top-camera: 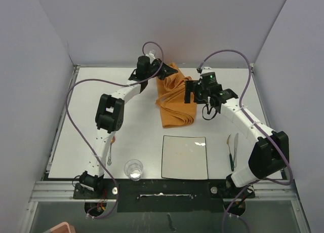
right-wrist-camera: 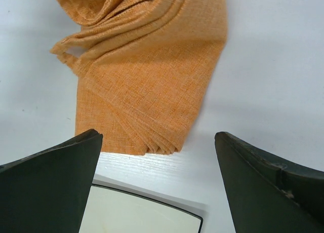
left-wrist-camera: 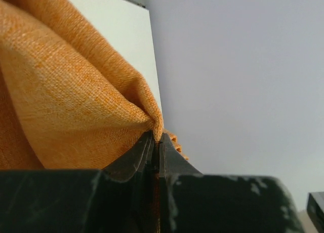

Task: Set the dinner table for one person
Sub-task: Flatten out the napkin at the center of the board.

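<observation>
White worktop (top-camera: 136,131) spanning the view under both arms, fork (top-camera: 109,154) near its left edge, glass (top-camera: 133,168) in front, left claw (left-wrist-camera: 158,142) pinched shut on the orange cloth (top-camera: 174,99) at its far edge, plate (top-camera: 185,159) front centre, right claw (right-wrist-camera: 157,136) gaping wide above the cloth, holding nothing, cutlery (top-camera: 232,154) at right

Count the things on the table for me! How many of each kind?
Orange cloth: 1
White plate: 1
Drinking glass: 1
Cutlery pieces: 3
Total: 6
</observation>
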You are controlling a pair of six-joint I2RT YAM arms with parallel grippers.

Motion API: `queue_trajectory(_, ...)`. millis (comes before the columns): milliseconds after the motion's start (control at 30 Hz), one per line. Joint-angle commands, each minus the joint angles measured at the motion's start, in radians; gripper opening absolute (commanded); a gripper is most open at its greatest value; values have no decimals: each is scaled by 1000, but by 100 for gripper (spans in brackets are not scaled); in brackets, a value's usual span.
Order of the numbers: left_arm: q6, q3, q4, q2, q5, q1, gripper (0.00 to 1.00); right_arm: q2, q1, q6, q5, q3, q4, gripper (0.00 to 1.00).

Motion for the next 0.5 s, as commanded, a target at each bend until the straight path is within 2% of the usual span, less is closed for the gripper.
queue_trajectory(0, -127, 24, 176, 95, 9, -42, 0, -64, -4, -15, 18, -24, 66, 100)
queue_trajectory(100, -202, 98, 263, 164, 24, -67, 0, -74, -5, -17, 1, -34, 70, 100)
queue_trajectory(233, -229, 121, 371, 184, 34, -94, 15, -81, -3, -25, -7, -44, 75, 100)
queue_trajectory(367, -272, 105, 495, 181, 66, -96, 22, -84, 0, -30, -16, -50, 83, 100)
queue_trajectory(433, -265, 121, 518, 170, 98, -98, 31, -85, 0, -30, -16, -50, 83, 100)
queue_trajectory(467, -256, 132, 523, 162, 114, -99, 40, -87, -1, -30, -18, -49, 84, 100)
